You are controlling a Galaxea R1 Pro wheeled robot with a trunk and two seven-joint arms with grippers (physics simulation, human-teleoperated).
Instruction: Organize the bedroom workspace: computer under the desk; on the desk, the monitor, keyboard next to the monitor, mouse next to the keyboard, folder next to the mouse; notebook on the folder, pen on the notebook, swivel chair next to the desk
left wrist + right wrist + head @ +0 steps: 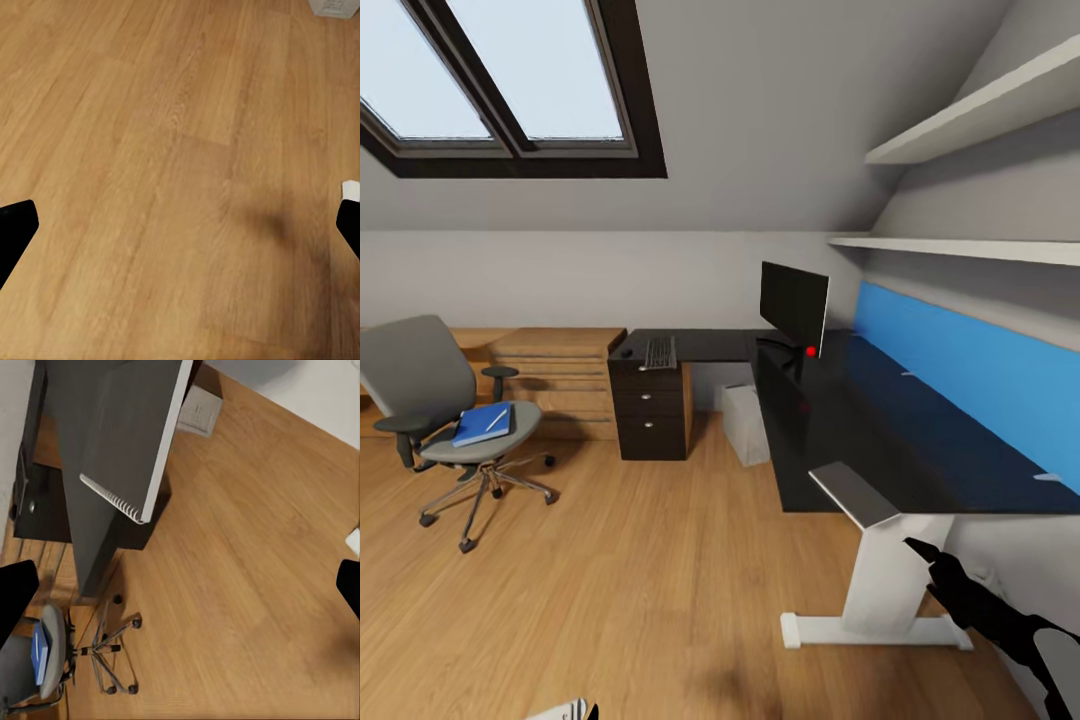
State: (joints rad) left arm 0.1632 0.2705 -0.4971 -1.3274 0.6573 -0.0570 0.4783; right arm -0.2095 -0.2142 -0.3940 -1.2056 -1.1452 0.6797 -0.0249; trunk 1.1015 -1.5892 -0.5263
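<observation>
Right gripper (pixel 920 552), black, is hanging low beside the white desk leg (pixel 885 590), w/ nothing between its fingers; wrist view is showing both dark fingers spread wide apart, so it's released. Left gripper (pixel 180 225) is likewise spread over the bare wood-plank floor (pixel 150 150), holding nothing.

Robot is standing off from the workspace, looking over the room. Black L-shaped tabletop (pixel 860 430) is carrying the black flat-screen monitor (pixel 794 305) near its corner. Grey-black keyboard (pixel 659 352) is lying on the tabletop's far wing above the dark drawer unit (pixel 652 410), w/ the small black mouse (pixel 626 352) just beside it. White box-shaped computer (pixel 745 425) is sitting on the floor under the tabletop. Grey mesh swivel chair (pixel 435 400) is standing well apart from the desk, near the light-wood dresser (pixel 560 375). On its seat is lying a blue flat folder (pixel 482 424), w/ a thin white pen (pixel 497 419) on top; notebook is lying apart from the folder, on the desk's near edge.

Judgement: computer, monitor look done already; keyboard & mouse are arguably not yet next to the monitor. Step in hand is prob. approach. Next move is calling for driving toward the chair, then getting a gripper down flat enough to pinch the thin folder's edge w/o rolling the chair away.
</observation>
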